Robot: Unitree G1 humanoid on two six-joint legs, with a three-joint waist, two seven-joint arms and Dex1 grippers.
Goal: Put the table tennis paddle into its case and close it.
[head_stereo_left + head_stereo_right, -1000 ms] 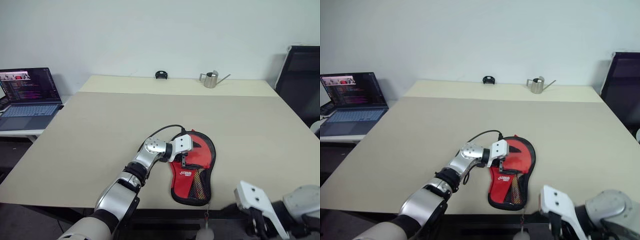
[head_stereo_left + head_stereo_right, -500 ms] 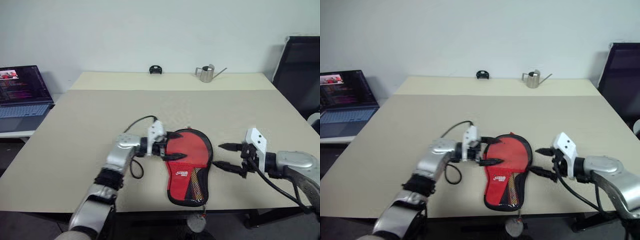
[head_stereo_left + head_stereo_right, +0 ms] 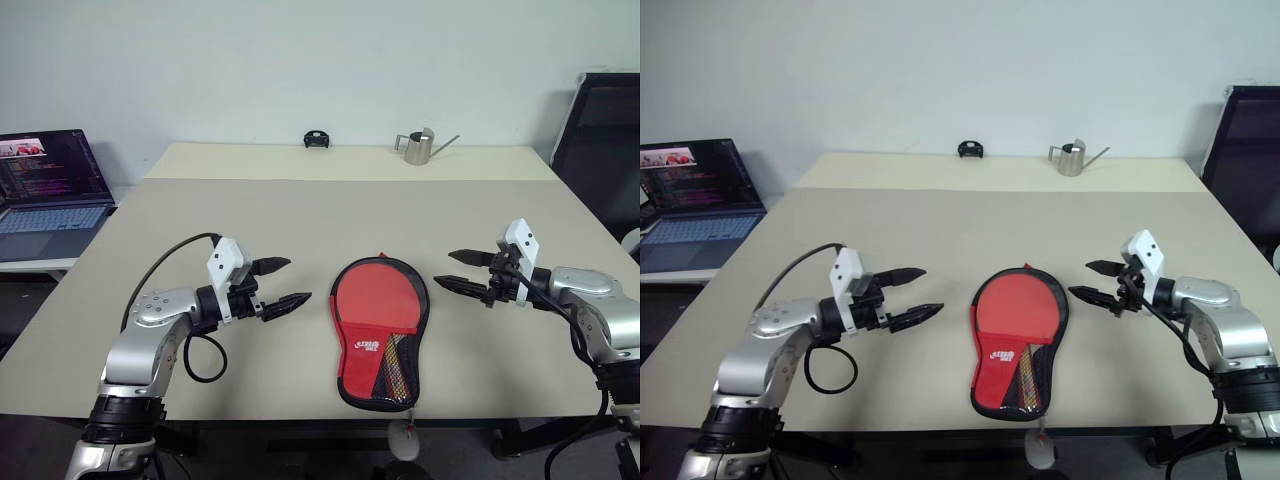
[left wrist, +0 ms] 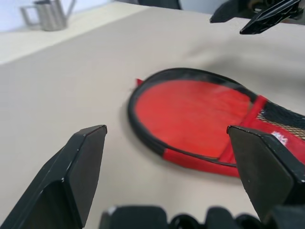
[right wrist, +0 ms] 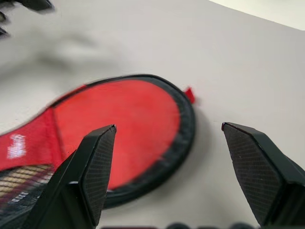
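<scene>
The case lies flat near the table's front edge, red side up with black piping, white logo and mesh pocket toward me. A pale striped shape shows through the mesh; I cannot tell whether it is the table tennis paddle. My left gripper hovers open to the left of the case, apart from it, fingers pointing at it. My right gripper hovers open to the case's right, also clear of it. The left wrist view shows the case between the open fingers. The right wrist view shows the case's round end.
A small white ball charm hangs below the table's front edge. A metal watering can and a small black object stand at the far edge. A laptop sits on a side desk at left, a black chair at right.
My left gripper has drawn back leftward off the case and stands open. My right gripper has risen from below the table's edge and come forward to the case's right side.
</scene>
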